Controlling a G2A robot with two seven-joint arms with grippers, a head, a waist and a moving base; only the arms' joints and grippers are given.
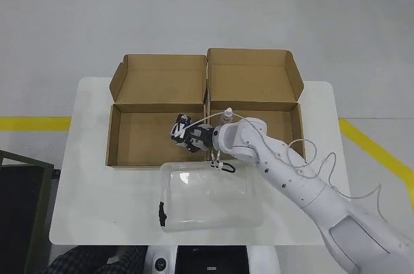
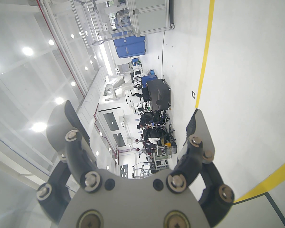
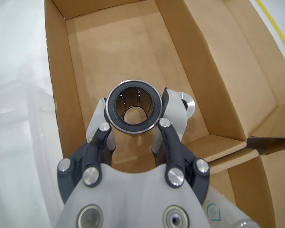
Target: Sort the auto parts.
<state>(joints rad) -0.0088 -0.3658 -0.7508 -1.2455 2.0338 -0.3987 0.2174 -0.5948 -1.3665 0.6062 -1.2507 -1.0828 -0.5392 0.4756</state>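
Where two open cardboard boxes stand side by side toward the far edge of the table [image 1: 90, 205], lids folded back away from the robot, we find the task's part over the left box [image 1: 121, 140]. The bearing [image 3: 112, 111] is a short metal cylinder with a black ring face and rows of small balls lining its bore. It hangs above that box's brown floor, near the end closest to the right box [image 1: 290, 123]. The right gripper [image 1: 183, 131] pinches it across its sides, one finger pressed to each flank, with the open bore turned toward the wrist camera. Just beside one finger we see a small silvery disc [image 3: 188, 104]; we cannot tell whether it lies in the box or belongs to the gripper. What shows of the right box's floor is plain cardboard. Nearer the robot, a clear bin [image 1: 207, 202] rests on the table just in front of both boxes; we cannot make out its contents. The right arm [image 1: 289, 171] stretches in from the robot's right, crosses the front of the right box, and ends with its wrist over the wall between the boxes. The left gripper [image 2: 132, 109] points out into the room, away from the table, fingers spread wide apart.
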